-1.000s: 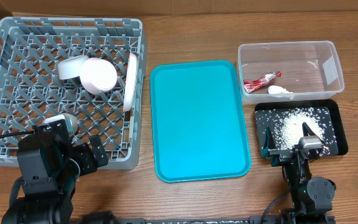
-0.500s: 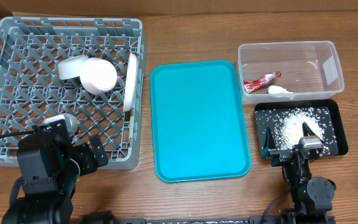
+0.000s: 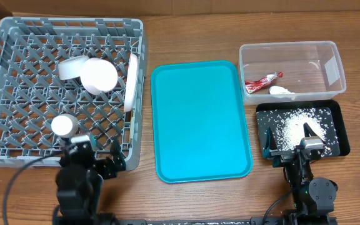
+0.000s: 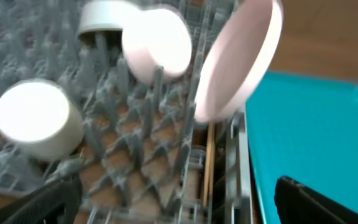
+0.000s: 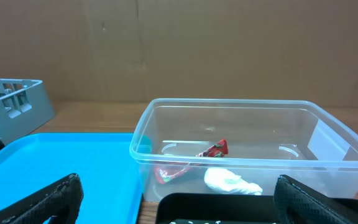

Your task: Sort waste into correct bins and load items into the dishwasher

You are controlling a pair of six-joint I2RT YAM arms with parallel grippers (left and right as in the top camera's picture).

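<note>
The grey dishwasher rack (image 3: 17,37) holds a white plate (image 3: 130,81) on edge, a small white bowl (image 3: 99,76), a second pale bowl (image 3: 71,67) and a small white cup (image 3: 63,125). The left wrist view shows the cup (image 4: 33,118), bowl (image 4: 157,43), plate (image 4: 238,59) and chopsticks (image 4: 208,162) lying in the rack by its right wall. My left gripper (image 3: 99,164) (image 4: 179,214) is open and empty at the rack's front edge. The clear tub (image 3: 327,50) (image 5: 229,107) holds the red-and-white wrapper (image 3: 262,82) (image 5: 215,149) and white scrap (image 3: 281,90) (image 5: 229,182). Rice (image 3: 292,125) lies in the black tray (image 3: 340,128). My right gripper (image 3: 288,147) (image 5: 179,214) is open at that tray's front edge.
A flat teal tray (image 3: 199,119) (image 4: 316,137) (image 5: 61,162) lies between the rack and the bins. The black tray's far rim (image 5: 229,205) sits just ahead of my right fingers. The rack's corner (image 5: 11,99) shows at far left.
My left arm has moved right from the rack's front-left corner, and the cup it covered now stands in full view. The right arm has not moved.
</note>
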